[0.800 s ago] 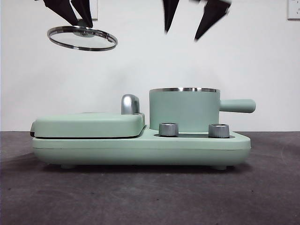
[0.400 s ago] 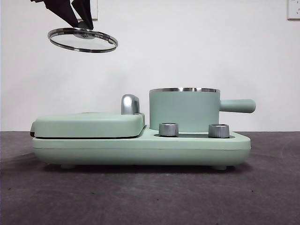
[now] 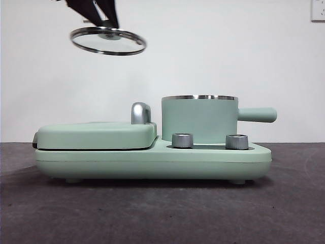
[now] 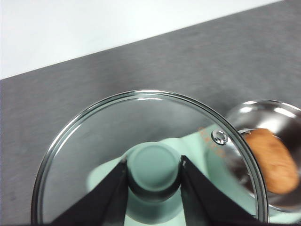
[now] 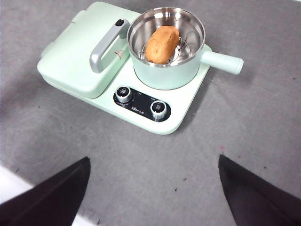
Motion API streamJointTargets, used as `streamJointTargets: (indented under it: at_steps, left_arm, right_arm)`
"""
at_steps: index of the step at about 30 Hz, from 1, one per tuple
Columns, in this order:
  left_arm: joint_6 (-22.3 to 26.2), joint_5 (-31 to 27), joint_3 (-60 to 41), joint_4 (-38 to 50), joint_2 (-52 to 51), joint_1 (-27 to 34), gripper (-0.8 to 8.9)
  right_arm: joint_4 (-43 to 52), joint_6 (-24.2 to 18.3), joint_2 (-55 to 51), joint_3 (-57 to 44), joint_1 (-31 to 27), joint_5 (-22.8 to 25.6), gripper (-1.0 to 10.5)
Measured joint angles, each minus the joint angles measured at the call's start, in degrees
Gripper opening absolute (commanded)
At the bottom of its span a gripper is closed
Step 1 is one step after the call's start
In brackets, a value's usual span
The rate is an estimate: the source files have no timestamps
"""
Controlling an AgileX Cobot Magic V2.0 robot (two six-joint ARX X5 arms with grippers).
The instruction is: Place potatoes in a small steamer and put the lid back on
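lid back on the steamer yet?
No. The left hand holds the lid in the air, apart from the open steamer.

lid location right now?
The lid is in the air, clamped by its knob in the left gripper, above the griddle cover and short of the steamer.

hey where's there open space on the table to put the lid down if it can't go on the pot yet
Bare grey table lies in front of the cooker's knobs and beside the pot handle. The flat cover is crossed by its chrome handle, so it is cramped. The pot holds the potato. The left gripper holds the lid by its knob, high above the cover.
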Motion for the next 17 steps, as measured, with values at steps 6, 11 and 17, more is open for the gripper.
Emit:
streamJointTargets:
  at_steps: [6,11,17]
  left_arm:
    - [0.0,0.0,0.0,0.8,0.1,-6.0,0.16]
    - [0.0,0.2,0.0,2.2,2.0,-10.1,0.16]
    - [0.0,0.1,0.0,5.6,6.2,-13.1,0.16]
  right_arm:
    - [0.0,1.5,-11.2,-5.8,0.0,0.0,4.3]
    - [0.0,2.8,-14.3,-9.4,0.0,0.0,4.3]
    - [0.0,3.2,-14.7,-11.5,0.0,0.0,4.3]
